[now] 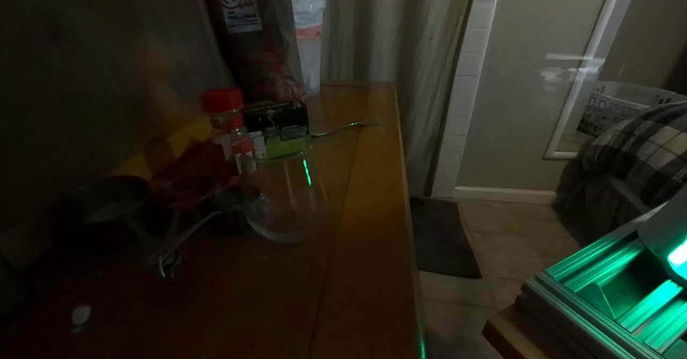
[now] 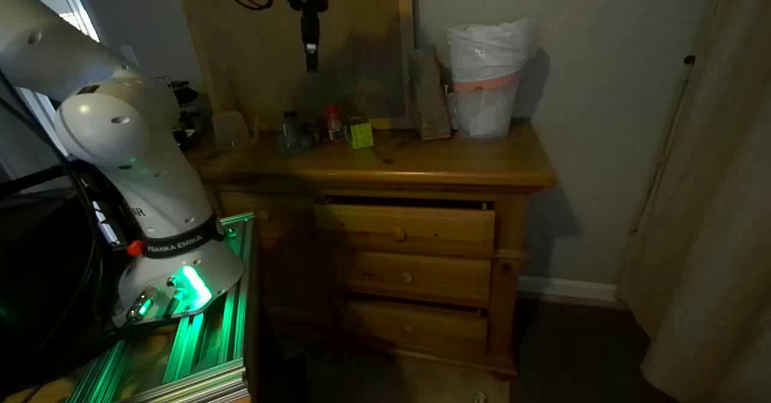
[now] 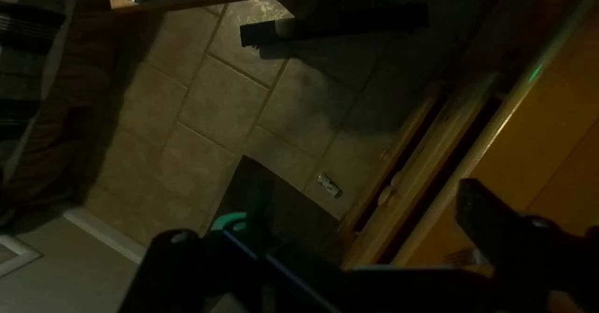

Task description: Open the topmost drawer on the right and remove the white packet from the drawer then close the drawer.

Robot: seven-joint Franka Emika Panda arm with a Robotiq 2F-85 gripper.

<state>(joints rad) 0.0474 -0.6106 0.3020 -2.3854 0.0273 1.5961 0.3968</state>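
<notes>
At the left, the robot arm (image 2: 150, 156) rises from a metal frame (image 2: 199, 382) lit green. To its right the end effector (image 2: 311, 59) hangs higher than the top of the bench (image 2: 458, 159), fingers pointing down; in the wrist view they stand wide apart.

On the bench, measuring cups (image 1: 182, 198) sit toward the left and the far edge, with a clear glass (image 1: 287, 209) near them. Further right come a red-capped bottle (image 2: 333, 123) and, just beside it, a green and black box (image 2: 360, 135); past these are a fork (image 1: 339, 129), a brown paper bag (image 2: 430, 99) and a bin (image 2: 486, 99) with a white liner.

Below the bench top, on the right, the topmost drawer (image 2: 443, 231) stands partly out, a dark slot along its upper edge. Its inside is too dark to read, so I cannot tell where the white packet is. The bottom drawer (image 2: 440, 328) juts slightly too. On the tiles, near a dark mat (image 3: 304, 224), lies a small pale patterned item (image 3: 329, 185), not identifiable. A curtain (image 2: 711, 222) hangs at the far right.
</notes>
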